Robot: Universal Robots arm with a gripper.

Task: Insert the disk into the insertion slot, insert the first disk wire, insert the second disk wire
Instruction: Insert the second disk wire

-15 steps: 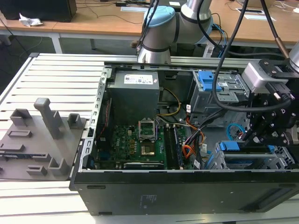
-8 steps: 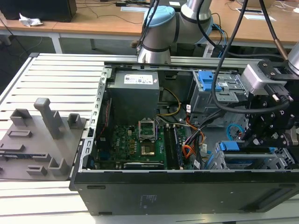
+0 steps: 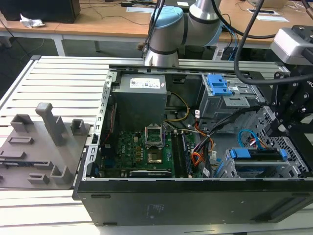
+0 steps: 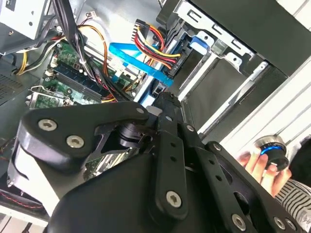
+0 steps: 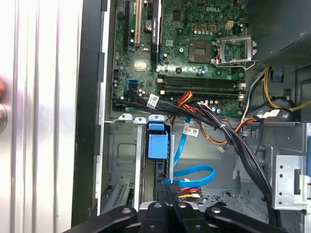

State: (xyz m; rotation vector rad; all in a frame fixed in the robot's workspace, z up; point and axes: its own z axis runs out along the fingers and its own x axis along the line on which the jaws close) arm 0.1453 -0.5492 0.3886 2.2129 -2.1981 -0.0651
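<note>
Silver hard drive in blue plastic carrier, the disk [image 3: 257, 155], sits in the perforated grey drive cage [image 3: 293, 164] at the case's front corner. Rigid, weighty, shock-sensitive; grip carrier edges. Black gripper [image 5: 165, 213] above it, fingers closed.

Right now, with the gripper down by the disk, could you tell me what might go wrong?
The blue cable loops right beside the gripper, so it could get snagged or pinched. The black wire bundle runs close past the disk and might catch too. A person's hand is close by in the second wrist view; a sudden move could hit it.
</note>
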